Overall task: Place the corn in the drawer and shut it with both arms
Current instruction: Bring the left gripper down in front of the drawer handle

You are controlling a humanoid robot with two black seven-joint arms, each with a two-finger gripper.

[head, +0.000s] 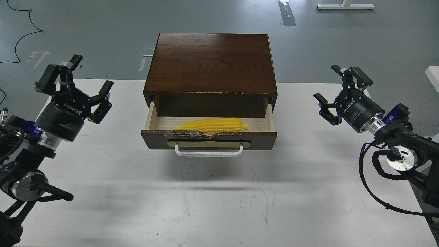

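The yellow corn (210, 125) lies lengthwise inside the open drawer (208, 139), close behind its dark brown front, with the tip pointing left. The drawer sticks out of the dark wood cabinet (211, 63); its white bar handle (208, 151) faces me. My left gripper (73, 84) is open and empty, above the table well left of the drawer. My right gripper (339, 92) is open and empty, above the table well right of the drawer. Neither gripper touches anything.
The cabinet stands on a white table (219, 199) with scuff marks in front of the drawer. Grey floor lies beyond the table, with a black cable (20, 37) at the far left. A white table corner (432, 73) shows at the right edge.
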